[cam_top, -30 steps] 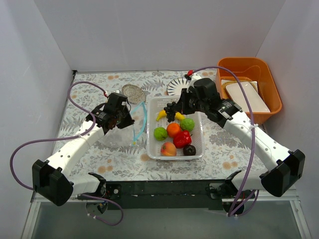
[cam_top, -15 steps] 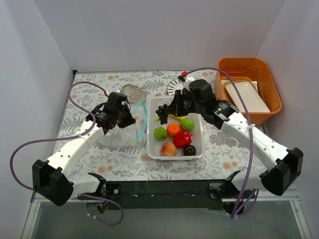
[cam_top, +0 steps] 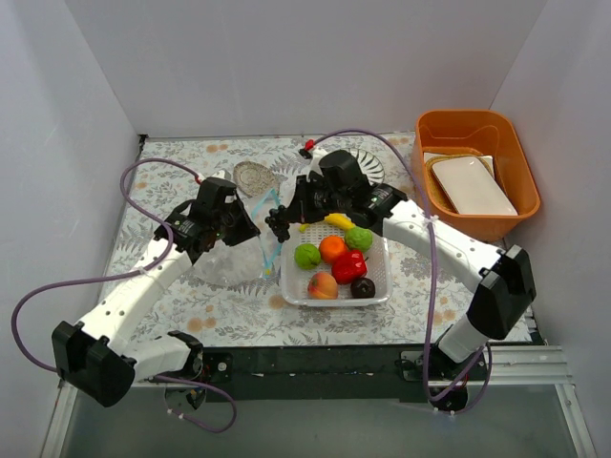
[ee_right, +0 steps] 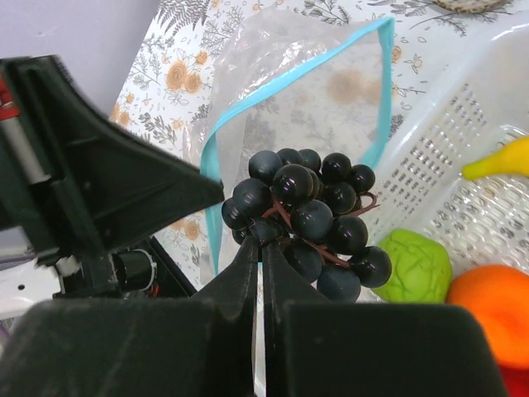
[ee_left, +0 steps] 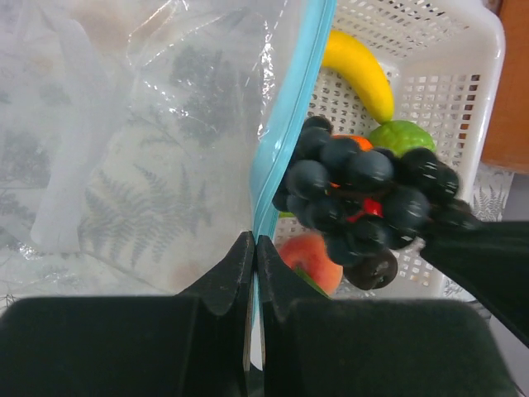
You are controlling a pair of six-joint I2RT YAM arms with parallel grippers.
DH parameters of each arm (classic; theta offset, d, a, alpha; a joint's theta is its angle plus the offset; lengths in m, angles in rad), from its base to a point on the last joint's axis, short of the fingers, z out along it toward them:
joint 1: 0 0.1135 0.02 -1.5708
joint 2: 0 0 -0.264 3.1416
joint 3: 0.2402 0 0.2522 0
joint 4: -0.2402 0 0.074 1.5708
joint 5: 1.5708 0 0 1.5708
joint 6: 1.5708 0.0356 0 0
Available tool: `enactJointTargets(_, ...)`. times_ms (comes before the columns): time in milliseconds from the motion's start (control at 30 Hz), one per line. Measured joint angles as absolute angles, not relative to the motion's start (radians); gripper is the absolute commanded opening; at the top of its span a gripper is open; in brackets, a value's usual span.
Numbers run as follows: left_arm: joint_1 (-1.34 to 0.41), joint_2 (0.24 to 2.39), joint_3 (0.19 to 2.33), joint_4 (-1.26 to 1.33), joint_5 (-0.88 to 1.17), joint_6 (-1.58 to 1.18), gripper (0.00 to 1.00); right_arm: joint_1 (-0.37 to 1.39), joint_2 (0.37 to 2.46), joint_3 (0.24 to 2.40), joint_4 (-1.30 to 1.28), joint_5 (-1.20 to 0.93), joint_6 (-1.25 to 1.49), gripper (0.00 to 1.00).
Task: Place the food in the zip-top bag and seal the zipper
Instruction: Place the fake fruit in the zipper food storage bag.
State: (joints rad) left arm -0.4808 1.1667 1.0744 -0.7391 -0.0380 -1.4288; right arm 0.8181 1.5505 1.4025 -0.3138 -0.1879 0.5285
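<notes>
The right gripper (cam_top: 283, 221) has swung left since a second ago. It now hangs off the white basket (cam_top: 382, 292) at its left rim, jaws clamped on the dark grapes (ee_right: 310, 219), right at the mouth of the zip-top bag (cam_top: 221, 263). The left gripper (ee_left: 254, 245) stays pinched together on the zipper (ee_left: 291, 103). The banana (cam_top: 336, 221), orange (cam_top: 332, 248) and red pepper (cam_top: 348, 266) remain in the basket.

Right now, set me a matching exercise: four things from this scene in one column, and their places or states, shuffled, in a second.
Column one
1. grapes
2. banana
3. zip-top bag
4. peach

Column two
A. at the far side of the basket
B. mouth edge pinched by the left end effector
C. clamped in the right end effector
D. in the basket's near left corner

Pairs: 1-C, 2-A, 3-B, 4-D
</notes>
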Motion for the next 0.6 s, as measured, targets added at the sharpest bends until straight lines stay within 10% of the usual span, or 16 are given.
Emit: enactJointTargets(600, -0.48, 1.124, 1.074, -0.739, -0.016, -1.437, 0.0, 0.879, 1.787, 1.532, -0.276, -0.274, 0.548, 0.03)
